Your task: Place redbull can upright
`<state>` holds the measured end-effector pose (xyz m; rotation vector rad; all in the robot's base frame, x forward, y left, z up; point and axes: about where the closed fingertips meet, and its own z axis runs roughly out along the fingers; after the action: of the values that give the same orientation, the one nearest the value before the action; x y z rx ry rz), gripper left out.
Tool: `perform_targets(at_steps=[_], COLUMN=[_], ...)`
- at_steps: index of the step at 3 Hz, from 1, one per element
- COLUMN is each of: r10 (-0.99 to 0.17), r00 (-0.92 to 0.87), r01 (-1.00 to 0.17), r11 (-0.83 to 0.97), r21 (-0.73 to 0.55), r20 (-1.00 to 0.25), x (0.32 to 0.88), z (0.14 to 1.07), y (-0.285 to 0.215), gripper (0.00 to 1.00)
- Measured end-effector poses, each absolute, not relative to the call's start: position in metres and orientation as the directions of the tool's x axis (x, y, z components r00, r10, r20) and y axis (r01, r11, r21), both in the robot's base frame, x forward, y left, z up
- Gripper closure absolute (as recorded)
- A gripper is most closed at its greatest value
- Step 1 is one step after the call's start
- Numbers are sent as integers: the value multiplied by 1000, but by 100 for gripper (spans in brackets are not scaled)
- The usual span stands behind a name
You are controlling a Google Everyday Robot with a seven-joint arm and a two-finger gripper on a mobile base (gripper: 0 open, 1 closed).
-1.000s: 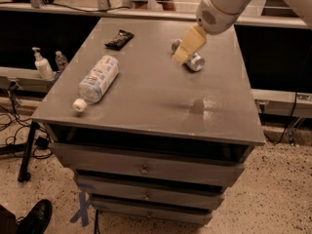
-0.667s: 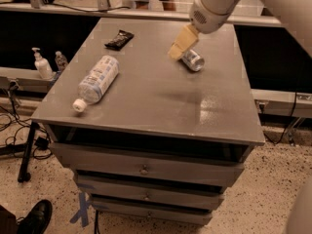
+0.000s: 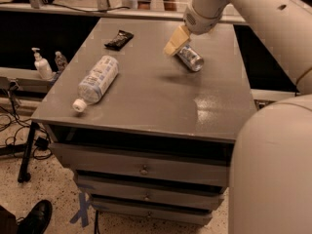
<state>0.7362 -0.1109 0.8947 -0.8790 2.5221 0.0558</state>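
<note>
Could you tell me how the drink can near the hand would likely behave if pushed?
The can lies on its side on the flat table, so a nudge would probably roll it. Its shiny metal skin may prove slippery. The hand is just beside its far end.

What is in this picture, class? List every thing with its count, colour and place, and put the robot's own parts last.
redbull can: one, silver and blue, lying on its side on the table's right rear.
plastic bottle: one, clear with white cap, lying on the table's left side.
snack wrapper: one, black, flat at the table's left rear.
table: one, grey, centre, drawers below.
pump bottle: one, white, on a ledge left of the table.
shoe: one, black, floor at bottom left.
arm: one, white, reaching in from the right.
gripper: one, tan, open at the can's upper end.
</note>
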Motion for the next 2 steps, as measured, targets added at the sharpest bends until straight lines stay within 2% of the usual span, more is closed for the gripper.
perform_targets(at_steps=[2], r10=[-513], r00=[-747], r01=[-553], r11=[832], r21=[-33], r20=[-423], x=[781], z=[860], y=[-98], gripper=[0])
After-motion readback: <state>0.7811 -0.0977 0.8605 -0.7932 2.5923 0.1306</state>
